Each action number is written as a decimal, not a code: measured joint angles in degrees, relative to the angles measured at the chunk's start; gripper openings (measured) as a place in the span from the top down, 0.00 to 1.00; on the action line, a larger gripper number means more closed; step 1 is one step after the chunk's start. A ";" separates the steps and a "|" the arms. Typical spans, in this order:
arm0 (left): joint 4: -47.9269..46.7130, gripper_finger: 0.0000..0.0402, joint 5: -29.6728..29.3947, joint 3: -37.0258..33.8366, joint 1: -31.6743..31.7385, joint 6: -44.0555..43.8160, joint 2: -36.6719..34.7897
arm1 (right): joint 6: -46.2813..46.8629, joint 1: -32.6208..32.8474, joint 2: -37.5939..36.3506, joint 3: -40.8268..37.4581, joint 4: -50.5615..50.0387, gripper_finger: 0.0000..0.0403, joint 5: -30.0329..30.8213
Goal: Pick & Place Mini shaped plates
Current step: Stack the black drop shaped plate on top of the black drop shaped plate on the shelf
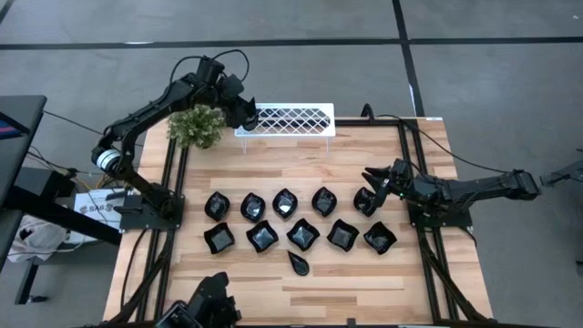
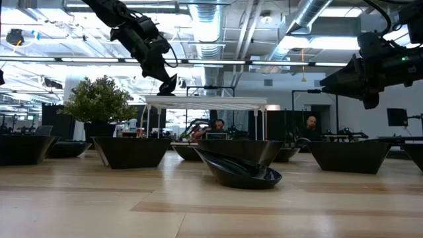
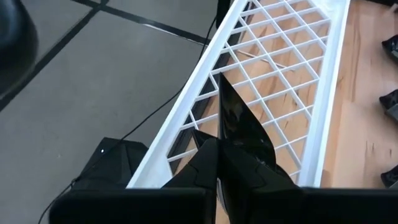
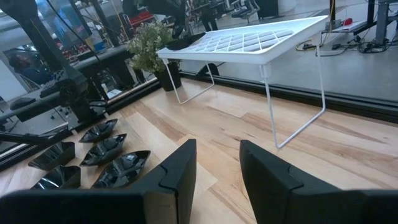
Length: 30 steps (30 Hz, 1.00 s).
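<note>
High view shows the big wooden table (image 1: 301, 155) first. At its far edge stands the white rack (image 1: 286, 120), and I tell where everything is from that rack.

Next in size are the two dark arms. One arm reaches to the plant end of the rack. Its left gripper (image 1: 248, 113) hangs right over that end and is pinching a slim black plate (image 3: 239, 134), held on its edge just above the white lattice. The other arm waits well away from the rack, on the near side of it past its other end. The right gripper (image 1: 373, 179) is only partly open and holds nothing, right next to the end dish of the far row.

Then comes the small green plant (image 1: 196, 125), just beside the rack end where the left gripper works.

Smallest are the mini plates (image 1: 296, 219). They sit in two rows on the table, well apart from the rack on its near side, with one teardrop plate (image 1: 299, 262) alone, farthest from it.

What could go wrong? The held plate is thin and tilted. If the gripper lets go like this, I think it may slip through a gap or slide off the rack edge. The arm could also bump the plant.
</note>
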 joint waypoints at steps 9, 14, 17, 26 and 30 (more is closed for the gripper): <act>-0.30 0.97 0.71 -0.02 0.00 0.46 0.99 | 0.00 0.01 -0.01 0.00 0.00 0.70 0.00; -0.26 0.97 1.97 -0.02 0.00 0.89 2.09 | 0.00 0.01 -0.01 -0.01 -0.01 0.70 0.00; -0.22 0.97 2.05 -0.02 0.01 0.92 1.92 | 0.00 0.00 0.00 0.01 -0.02 0.70 0.00; -0.26 0.97 2.16 -0.02 0.37 0.92 1.81 | -0.02 0.02 0.01 -0.01 -0.02 0.70 0.00; -0.26 0.97 2.15 -0.02 0.37 1.43 1.81 | -0.01 0.01 0.00 0.00 -0.02 0.70 0.00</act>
